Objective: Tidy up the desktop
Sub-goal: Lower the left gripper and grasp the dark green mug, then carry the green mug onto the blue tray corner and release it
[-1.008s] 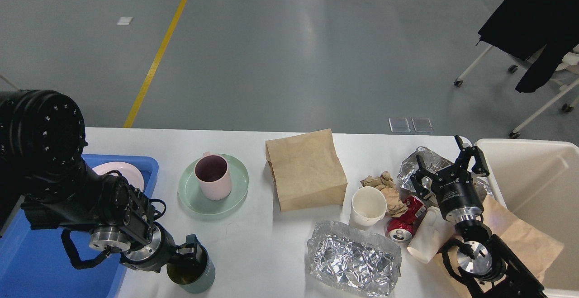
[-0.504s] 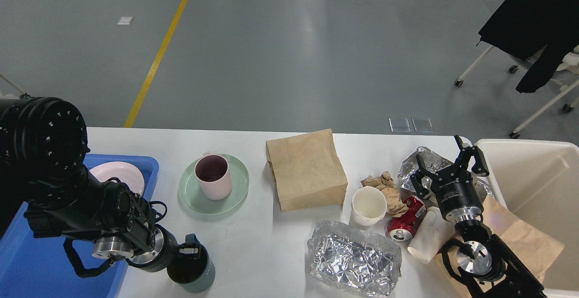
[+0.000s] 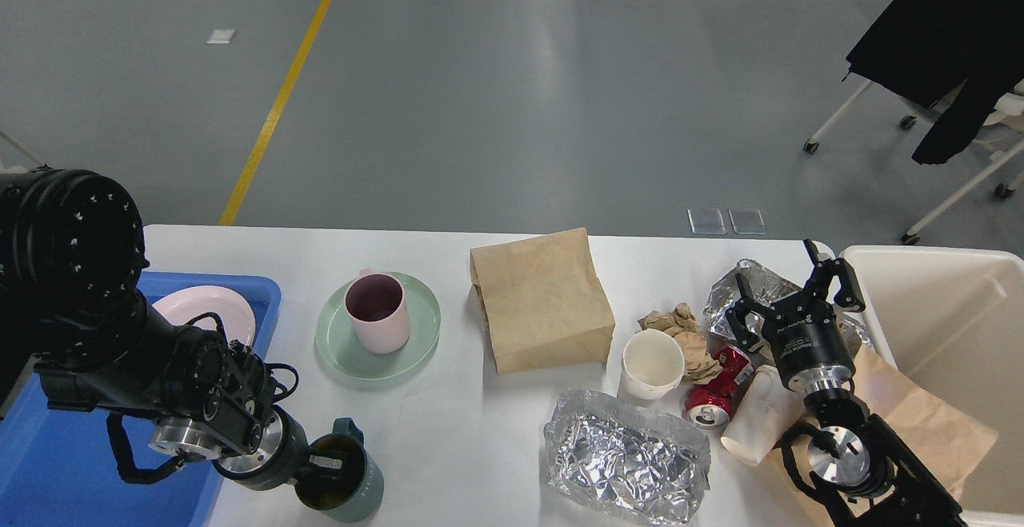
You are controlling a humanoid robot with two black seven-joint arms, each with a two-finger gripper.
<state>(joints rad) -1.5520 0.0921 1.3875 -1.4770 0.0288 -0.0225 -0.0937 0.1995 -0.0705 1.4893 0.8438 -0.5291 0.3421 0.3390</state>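
At the near left edge of the desktop [image 3: 448, 431], the left gripper [image 3: 320, 463] held a dark teal mug [image 3: 344, 485], one finger dipped inside the rim and the other apparently outside, clamped on the wall. Done well, the step would likely mean keeping the mug upright, lifting it clear of the edge before swinging toward the blue tray [image 3: 48, 463] alongside, and setting it down away from the pink plate [image 3: 210, 311] already in the tray. Across the white, smooth, matte tabletop, which filled the lower frame from tray to bin, the right gripper [image 3: 792, 299] hovered with fingers spread wide and holding nothing, above a pile of rubbish: crinkled foil [image 3: 624, 459], a dented red can [image 3: 712, 395], an upright white paper cup [image 3: 652, 363], a second cup [image 3: 752, 423] on its side and wads of brown paper [image 3: 688, 339]. A creased paper bag [image 3: 544, 303] lay flat at centre, and a glossy pink mug [image 3: 376, 311] stood on a pale green plate [image 3: 416, 335]. The cream bin [image 3: 944, 335] stood at the right end, a good place for the soft, crushable litter, while the hard crockery seemed bound for the tray.
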